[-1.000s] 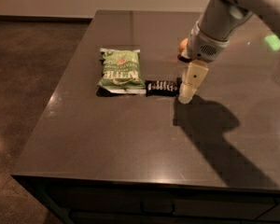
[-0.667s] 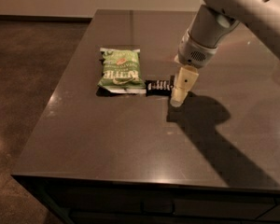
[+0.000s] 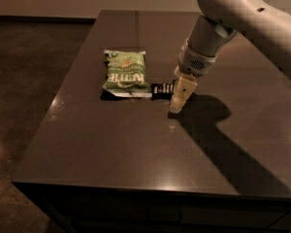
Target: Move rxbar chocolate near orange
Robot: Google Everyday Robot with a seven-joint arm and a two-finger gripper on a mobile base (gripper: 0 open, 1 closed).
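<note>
Single camera view, dim lighting. Hidden/unclear parts: the rxbar chocolate [image 3: 162,89] is seen only in part, its frame-right end being covered by the gripper [image 3: 176,105]; white lettering on the black wrapper is visible but cannot be read. The orange is not made out anywhere in the frame; the table strip behind the wrist, ctr-right, is masked by the arm [image 3: 242,13]. The arm is cut off by the top and right edges of the frame, so base and shoulder are not seen. The gripper's state cannot be told from this angle, as it is presented as one pale block. Pose: the arm is brought in from the upper right, sloped down toward frame-left, w/ the grey wrist [image 3: 198,62] held above the table [image 3: 111,149]. The gripper is pointed downward, tilted slightly to the lower left, its tip placed at or just above the surface, immediately beside the bar's covered end; contact w/ the bar cannot be confirmed. The bar is laid flat at frame ctr, its frame-left end just beside the lower-right corner of the green chip bag [image 3: 126,73]. A broad arm shadow [image 3: 218,135] is cast toward the lower right.
</note>
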